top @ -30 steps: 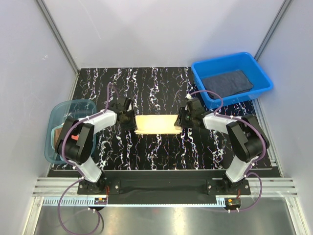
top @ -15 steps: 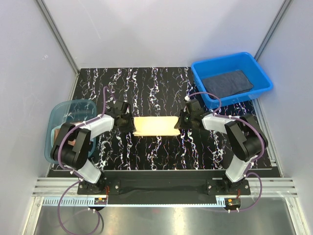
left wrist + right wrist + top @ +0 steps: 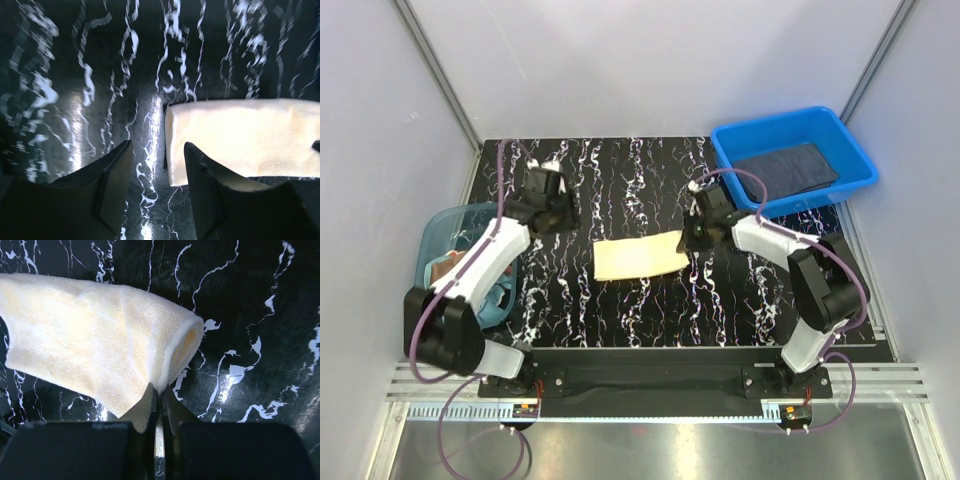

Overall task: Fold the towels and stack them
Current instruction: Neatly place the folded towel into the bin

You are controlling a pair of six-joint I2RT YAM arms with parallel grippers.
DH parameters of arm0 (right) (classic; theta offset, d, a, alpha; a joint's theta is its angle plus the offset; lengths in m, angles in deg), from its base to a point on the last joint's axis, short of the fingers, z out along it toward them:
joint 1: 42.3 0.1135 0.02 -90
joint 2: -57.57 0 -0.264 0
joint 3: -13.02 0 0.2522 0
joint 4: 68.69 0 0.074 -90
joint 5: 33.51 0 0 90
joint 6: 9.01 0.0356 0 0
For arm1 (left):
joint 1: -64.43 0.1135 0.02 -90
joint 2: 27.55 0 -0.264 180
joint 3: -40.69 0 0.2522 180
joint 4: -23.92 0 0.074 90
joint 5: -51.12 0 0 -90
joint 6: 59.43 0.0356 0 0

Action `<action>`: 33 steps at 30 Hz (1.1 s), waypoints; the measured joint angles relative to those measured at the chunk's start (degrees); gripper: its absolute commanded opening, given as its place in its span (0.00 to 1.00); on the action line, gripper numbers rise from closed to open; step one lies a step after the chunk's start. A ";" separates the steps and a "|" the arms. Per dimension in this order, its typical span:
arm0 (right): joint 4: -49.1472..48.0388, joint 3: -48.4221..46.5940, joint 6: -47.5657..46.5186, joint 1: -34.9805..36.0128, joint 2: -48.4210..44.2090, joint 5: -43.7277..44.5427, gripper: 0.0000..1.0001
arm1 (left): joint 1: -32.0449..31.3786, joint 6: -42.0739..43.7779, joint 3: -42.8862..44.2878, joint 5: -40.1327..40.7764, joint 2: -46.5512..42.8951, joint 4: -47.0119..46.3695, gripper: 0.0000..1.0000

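Your yellow towel (image 3: 638,257) lies folded in the middle of the table (image 3: 620,170), a pale strip with its long axis left-right and its right end angled slightly away. The right wrist view shows the right gripper (image 3: 157,396) pinched onto its rolled edge. The left gripper (image 3: 157,160) gapes empty beside the left end.

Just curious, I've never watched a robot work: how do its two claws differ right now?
The left claw is open and holds nothing; the right claw is shut, pinching the pale yellow towel. The left claw hangs apart from one end of the towel; the right claw grips the other end. Both are black.
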 measured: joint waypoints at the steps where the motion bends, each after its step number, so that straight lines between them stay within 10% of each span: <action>1: 2.05 -1.49 -0.94 0.04 -0.15 0.52 0.00 | 0.31 0.83 0.48 0.74 -2.47 0.26 0.52; 13: 20.61 -22.86 -14.56 -1.05 2.14 6.91 0.00 | 0.55 6.12 0.76 1.33 -6.80 4.39 0.53; 33: 42.77 -69.48 -35.52 -22.23 24.90 9.11 0.00 | 1.01 8.59 -0.31 -7.69 -4.52 2.19 0.54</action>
